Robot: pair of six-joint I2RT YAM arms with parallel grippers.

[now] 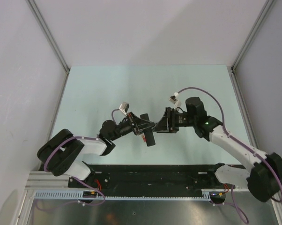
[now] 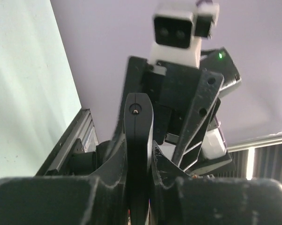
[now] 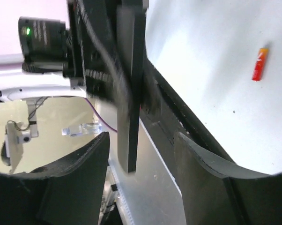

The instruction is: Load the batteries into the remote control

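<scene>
Pale table [image 1: 108, 89], left pincer [image 1: 148, 129] clamping remote control [image 2: 138, 126], right pincer [image 3: 140, 143] gaping around it

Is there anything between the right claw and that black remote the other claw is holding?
Nothing visible. The remote, clamped in the left gripper, stands straight ahead of the right gripper, whose fingers are spread apart, and no other thing shows in the gap between them.

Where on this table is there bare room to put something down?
The far half of the table, up to the back wall, looks bare, also its left edge. The middle is crowded: the left pincer holds the remote control, the right pincer open around it. A red-orange battery lies loose on the table.
</scene>
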